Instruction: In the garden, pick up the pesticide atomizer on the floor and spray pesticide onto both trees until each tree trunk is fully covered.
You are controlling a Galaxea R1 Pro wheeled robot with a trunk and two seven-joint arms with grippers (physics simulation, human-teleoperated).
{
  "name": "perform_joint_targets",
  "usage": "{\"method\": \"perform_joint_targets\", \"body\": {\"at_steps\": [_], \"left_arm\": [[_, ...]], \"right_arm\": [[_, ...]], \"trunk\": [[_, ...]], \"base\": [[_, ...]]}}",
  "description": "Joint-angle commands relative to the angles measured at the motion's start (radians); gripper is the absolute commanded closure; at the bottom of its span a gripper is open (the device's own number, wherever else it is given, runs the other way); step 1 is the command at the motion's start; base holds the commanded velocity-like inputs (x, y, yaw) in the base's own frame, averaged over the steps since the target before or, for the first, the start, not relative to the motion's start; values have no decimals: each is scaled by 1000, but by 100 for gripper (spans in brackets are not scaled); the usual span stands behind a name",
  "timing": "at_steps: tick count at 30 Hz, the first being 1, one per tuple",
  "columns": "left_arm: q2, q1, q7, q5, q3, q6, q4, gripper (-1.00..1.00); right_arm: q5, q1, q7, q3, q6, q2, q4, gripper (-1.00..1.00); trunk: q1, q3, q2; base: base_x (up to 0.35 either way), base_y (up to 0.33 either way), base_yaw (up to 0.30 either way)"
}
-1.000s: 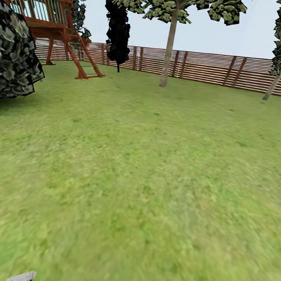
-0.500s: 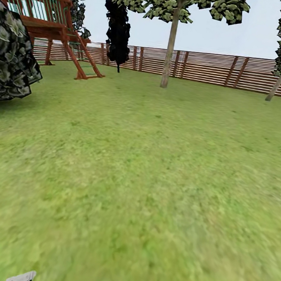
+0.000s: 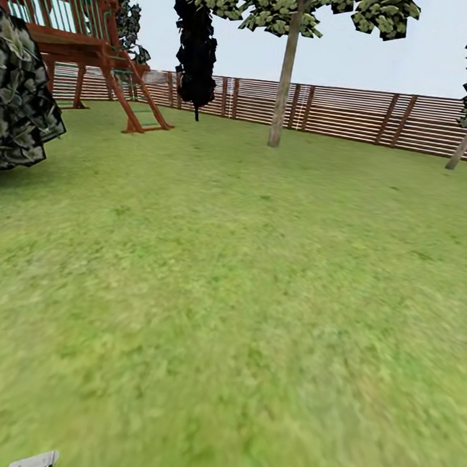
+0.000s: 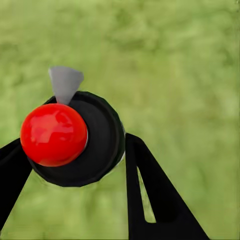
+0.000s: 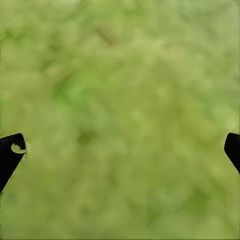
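Camera has crept forward toward tree trunk (image 3: 282, 87) at 12 o'clock; left gripper (image 4: 75, 150) clamps atomizer (image 4: 75, 140) for spraying, right gripper (image 5: 120, 150) gapes empty.

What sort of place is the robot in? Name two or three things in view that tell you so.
Most likely a fenced back garden. A green lawn covers the ground, a brown slatted wooden fence closes it in, and a wooden play tower with a ladder stands beside a pale-trunked tree.
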Motion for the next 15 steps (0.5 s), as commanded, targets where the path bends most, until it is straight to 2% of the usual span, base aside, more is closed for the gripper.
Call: {"method": "perform_joint_targets", "body": {"at_steps": [1,15], "left_arm": [[0,-1,-5,5,3,-2,1,100],[0,-1,-5,5,3,-2,1,100]], "right_arm": [[3,0,6,-8,-1,0,-1,-100],[3,0,6,-8,-2,0,-1,-100]], "trunk": [[0,-1,0],[0,-1,0]], "base": [[335,80,0],[335,80,0]]}}
